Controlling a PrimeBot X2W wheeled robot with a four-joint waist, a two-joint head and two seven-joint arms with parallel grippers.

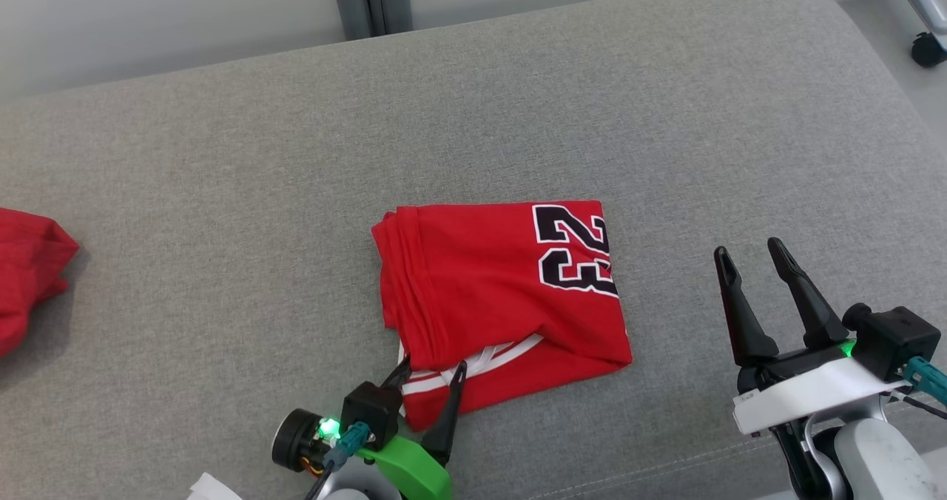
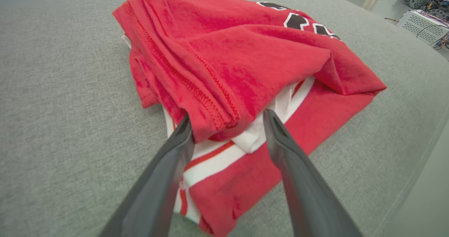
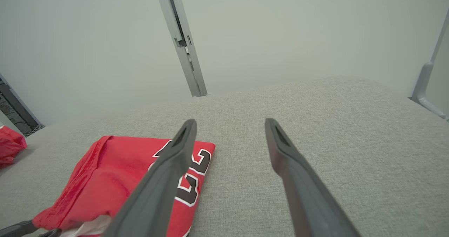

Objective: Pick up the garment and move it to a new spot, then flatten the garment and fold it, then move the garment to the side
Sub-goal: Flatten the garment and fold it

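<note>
Head view, left gripper (image 1: 431, 367): 6 o'clock, nearest the lens; fingers spread wide across the near edge of the garment (image 1: 488, 278); wrist cut off by the frame.
Head view, garment: folded red jersey at the centre of the grey cushion (image 1: 222, 189); number print cut short by the fold at its 3 o'clock edge; white-trimmed under-layers showing at its 6 o'clock edge.
Head view, right gripper (image 1: 748, 248): 4 o'clock, fingers wide apart, holding nothing, apart from the garment.
Head view, red cloth (image 1: 26, 271): 9 o'clock, cut off by the frame.
Left wrist view, left gripper (image 2: 227, 117): fingers straddle a thick red fold and white trim, nothing clamped; whether the tips press the cloth is unclear.
Right wrist view, right gripper (image 3: 230, 122): wide, over the grey cushion.
Right wrist view, garment (image 3: 115, 167): 8 o'clock; one finger hides part of the number.
</note>
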